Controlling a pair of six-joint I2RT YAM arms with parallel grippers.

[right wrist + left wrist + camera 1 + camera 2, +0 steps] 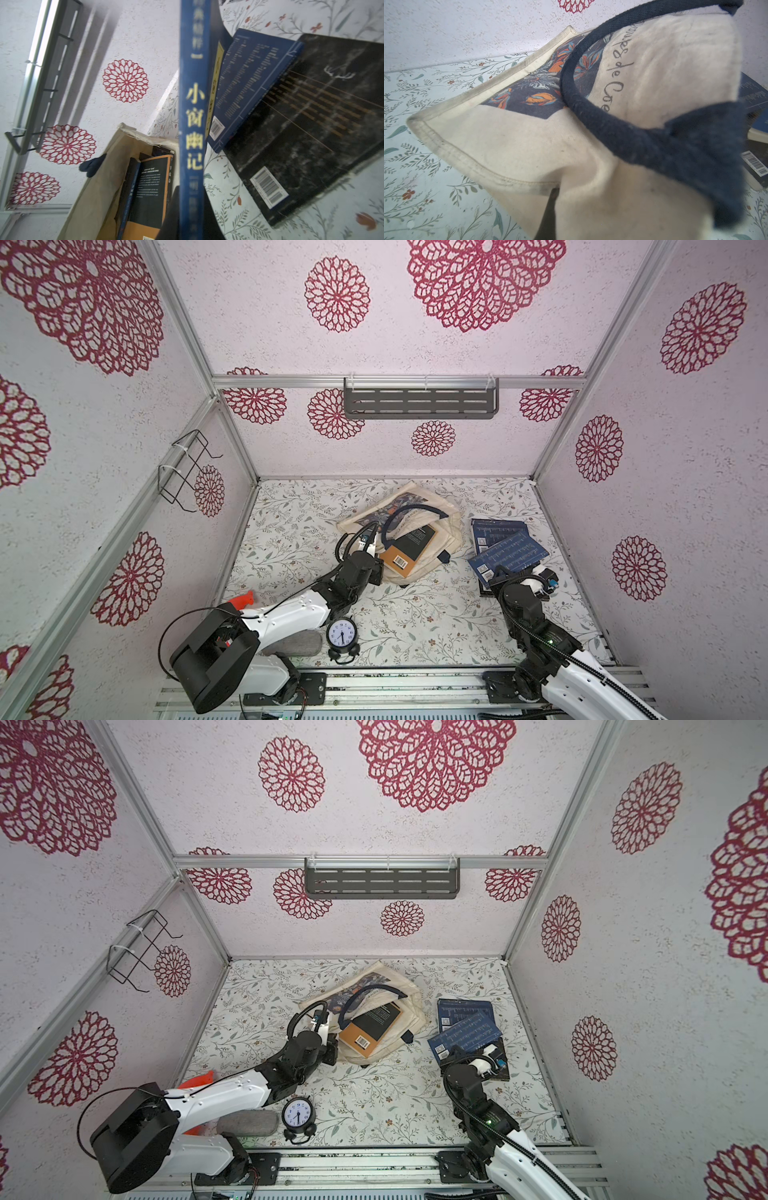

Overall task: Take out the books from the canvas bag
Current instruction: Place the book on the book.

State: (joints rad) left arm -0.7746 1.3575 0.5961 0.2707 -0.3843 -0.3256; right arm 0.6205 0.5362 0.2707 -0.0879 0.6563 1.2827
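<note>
The cream canvas bag (pixel 451 531) (pixel 415 1011) lies crumpled at the middle back of the table, its mouth towards the right arm. An orange and black book (pixel 409 549) (pixel 370 1029) (pixel 151 187) sticks out of the mouth, with a darker one beside it. My left gripper (pixel 374 549) (pixel 328 1029) (pixel 556 207) is shut on the bag's cream rim (pixel 529 145), below the navy handle (pixel 591 116). My right gripper (pixel 498 572) (pixel 457 1052) (pixel 191 218) is shut on a navy book (pixel 509 553) (pixel 194 124). That book hangs tilted over another navy book (pixel 496 531) (pixel 249 83) and a black and gold one (pixel 500 1069) (pixel 311 124).
A black alarm clock (pixel 341 635) and a grey pouch (pixel 299 641) stand near the front edge by the left arm, with an orange object (pixel 243 599) behind it. A grey slotted shelf (pixel 419 402) hangs on the back wall. A wire rack (pixel 185 468) hangs on the left wall.
</note>
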